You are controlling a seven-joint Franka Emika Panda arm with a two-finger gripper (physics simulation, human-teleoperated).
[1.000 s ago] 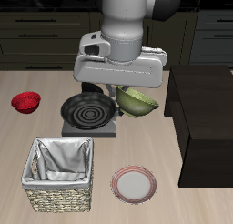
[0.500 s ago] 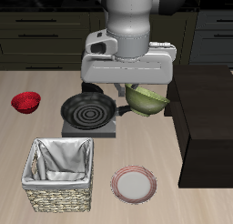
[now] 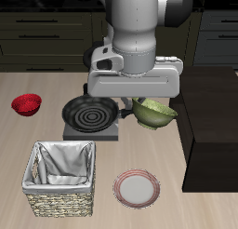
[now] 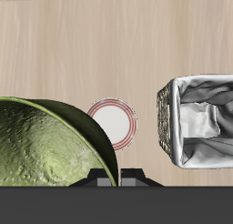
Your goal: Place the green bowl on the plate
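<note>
The green bowl (image 3: 155, 111) hangs tilted under my gripper (image 3: 139, 100), held by its rim above the table, beside the frying pan. In the wrist view the green bowl (image 4: 50, 146) fills much of the frame, with its speckled inside showing. The plate (image 3: 137, 187), white-grey with a pinkish-red rim, lies flat near the table's front edge, nearer the front than the bowl. The plate also shows in the wrist view (image 4: 113, 121), just past the bowl's rim. The gripper's fingers are mostly hidden behind its body and the bowl.
A black frying pan (image 3: 89, 112) with a spiral pattern sits on a small stove behind the plate. A wicker basket (image 3: 61, 178) with a grey cloth lining stands beside the plate. A red bowl (image 3: 26, 104) lies farther off. A dark cabinet (image 3: 212, 121) borders the table.
My gripper has carried the green bowl toward the table's front edge and a little sideways away from the pan, closer to the plate. The bowl has also come slightly lower.
</note>
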